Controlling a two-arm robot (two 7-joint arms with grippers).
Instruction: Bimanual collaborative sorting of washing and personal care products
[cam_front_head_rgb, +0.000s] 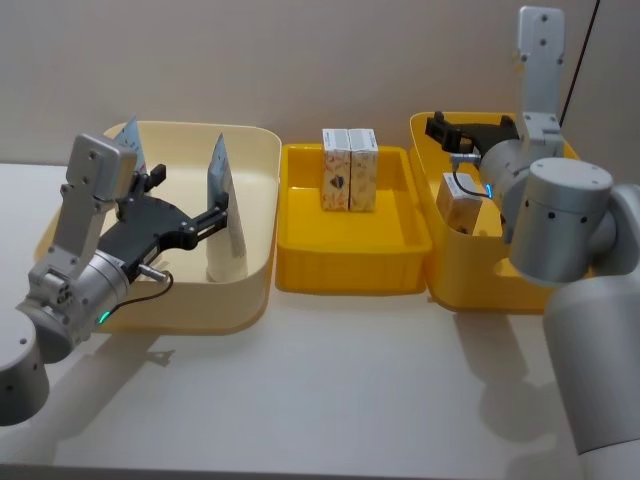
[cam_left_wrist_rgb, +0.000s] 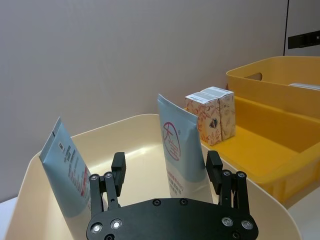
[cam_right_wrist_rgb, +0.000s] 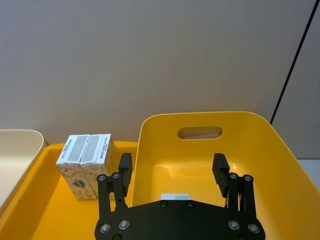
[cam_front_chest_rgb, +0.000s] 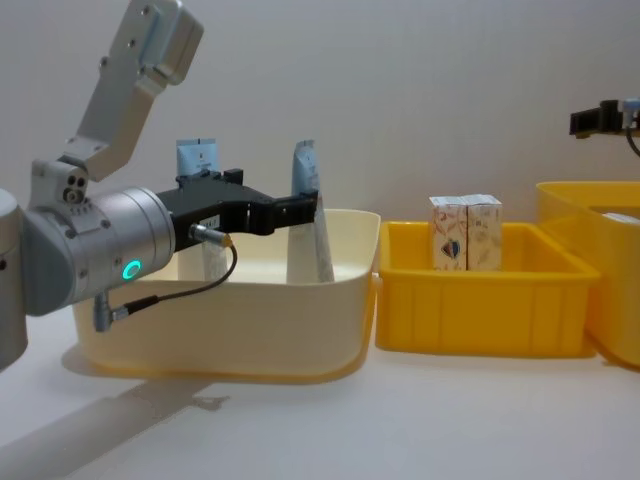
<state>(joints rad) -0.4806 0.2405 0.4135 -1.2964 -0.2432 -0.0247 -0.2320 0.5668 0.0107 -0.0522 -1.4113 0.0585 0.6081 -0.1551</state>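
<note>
Two pale-blue squeeze tubes stand upright in the cream tray (cam_front_head_rgb: 262, 150). The nearer tube (cam_front_head_rgb: 222, 208) (cam_left_wrist_rgb: 179, 150) (cam_front_chest_rgb: 308, 222) stands between the spread fingers of my left gripper (cam_front_head_rgb: 187, 203) (cam_left_wrist_rgb: 166, 165) (cam_front_chest_rgb: 275, 192), which is open, with a clear gap only on the left side in the left wrist view. The other tube (cam_front_head_rgb: 130, 140) (cam_left_wrist_rgb: 64, 170) (cam_front_chest_rgb: 197, 160) leans at the tray's back left. Two printed cartons (cam_front_head_rgb: 349, 170) (cam_right_wrist_rgb: 87, 160) (cam_front_chest_rgb: 465, 232) stand side by side in the middle yellow tray (cam_front_head_rgb: 350, 262). My right gripper (cam_front_head_rgb: 445, 130) (cam_right_wrist_rgb: 172, 165) (cam_front_chest_rgb: 600, 118) hangs open above the right yellow bin (cam_front_head_rgb: 455, 275) (cam_right_wrist_rgb: 200, 117), over a carton (cam_front_head_rgb: 460, 203) (cam_right_wrist_rgb: 175, 196).
The three containers sit in a row on a pale table (cam_front_head_rgb: 330, 390), almost touching. A plain wall lies close behind them. The right arm's large grey body (cam_front_head_rgb: 580, 250) covers the bin's right side.
</note>
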